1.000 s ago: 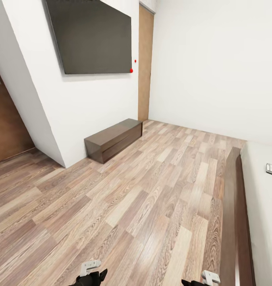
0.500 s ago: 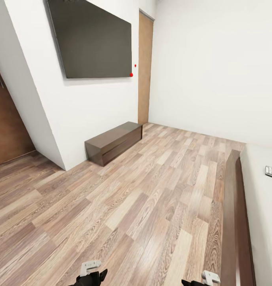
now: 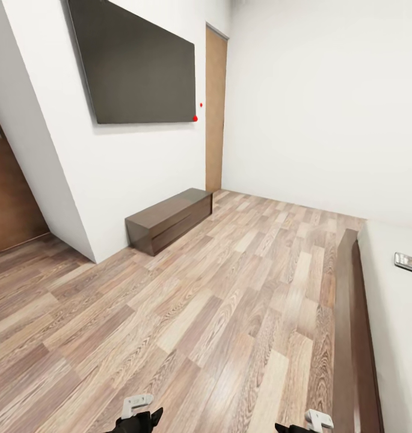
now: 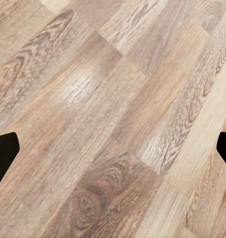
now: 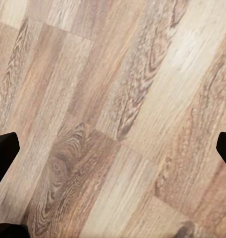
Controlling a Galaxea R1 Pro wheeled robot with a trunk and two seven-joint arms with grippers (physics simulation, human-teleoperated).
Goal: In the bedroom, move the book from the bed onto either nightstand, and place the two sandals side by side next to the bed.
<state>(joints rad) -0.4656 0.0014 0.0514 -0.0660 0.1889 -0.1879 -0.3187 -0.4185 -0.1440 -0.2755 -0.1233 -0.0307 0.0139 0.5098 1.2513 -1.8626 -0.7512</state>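
Note:
The bed (image 3: 391, 313) runs along the right edge of the head view, showing its pale mattress and dark brown frame rail (image 3: 345, 325). On the mattress lies a small thin flat item (image 3: 408, 263), cut off by the picture's edge; it may be the book, but I cannot tell. The sandals and both nightstands are out of view. My left gripper (image 4: 113, 148) hangs over bare plank floor, open, with nothing between its dark fingertips (image 4: 4, 148). My right gripper (image 5: 113, 148) is also open over bare floor. Both wrists peek in at the head view's bottom edge.
A low dark brown bench cabinet (image 3: 168, 219) stands against the white wall under a large black screen (image 3: 136, 66). A tan door (image 3: 215, 114) is in the far corner and a brown door (image 3: 10, 198) at the left. Wood plank floor (image 3: 218, 300) stretches between wall and bed.
The whole head view has shifted a little, so the camera moved: the screen and cabinet sit lower and further left. Both arms hold the same pose.

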